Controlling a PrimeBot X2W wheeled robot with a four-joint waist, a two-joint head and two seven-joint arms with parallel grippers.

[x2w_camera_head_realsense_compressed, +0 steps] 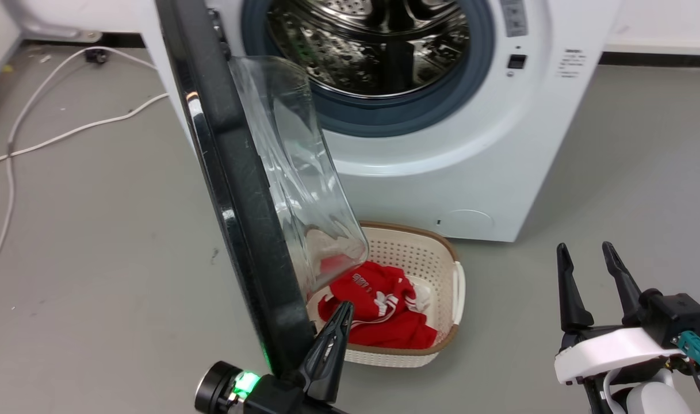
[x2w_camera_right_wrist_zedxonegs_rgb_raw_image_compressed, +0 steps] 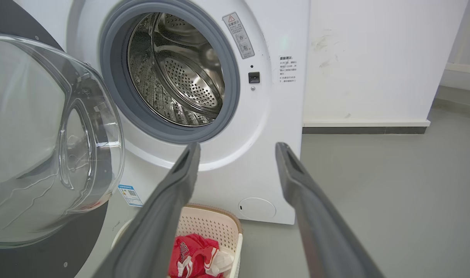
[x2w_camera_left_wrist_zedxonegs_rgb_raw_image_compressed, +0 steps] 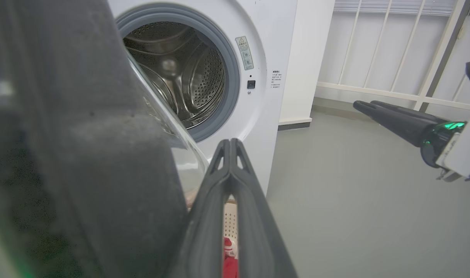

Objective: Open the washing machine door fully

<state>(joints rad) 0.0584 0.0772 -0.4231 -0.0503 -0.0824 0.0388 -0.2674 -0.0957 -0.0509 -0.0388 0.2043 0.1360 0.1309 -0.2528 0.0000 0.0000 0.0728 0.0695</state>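
The washing machine (x2w_camera_head_realsense_compressed: 470,172) is a white front-loader, and its steel drum (x2w_camera_head_realsense_compressed: 373,46) is exposed. The washing machine door (x2w_camera_head_realsense_compressed: 234,190) stands swung out towards me, edge-on, with its clear glass bowl (x2w_camera_head_realsense_compressed: 303,190) bulging to the right. My left gripper (x2w_camera_head_realsense_compressed: 344,307) is shut with nothing in it, right beside the inner side of the door's lower rim; I cannot tell if it touches. In the left wrist view the door (x2w_camera_left_wrist_zedxonegs_rgb_raw_image_compressed: 84,154) fills the left, next to the left gripper (x2w_camera_left_wrist_zedxonegs_rgb_raw_image_compressed: 231,142). My right gripper (x2w_camera_head_realsense_compressed: 585,247) is open at the lower right, away from the door (x2w_camera_right_wrist_zedxonegs_rgb_raw_image_compressed: 45,135).
A cream laundry basket (x2w_camera_head_realsense_compressed: 442,253) holding a red garment (x2w_camera_head_realsense_compressed: 384,310) sits on the floor in front of the machine, under the door's glass. White cables (x2w_camera_head_realsense_compressed: 68,135) trail across the grey floor on the left. Bare floor lies right of the machine.
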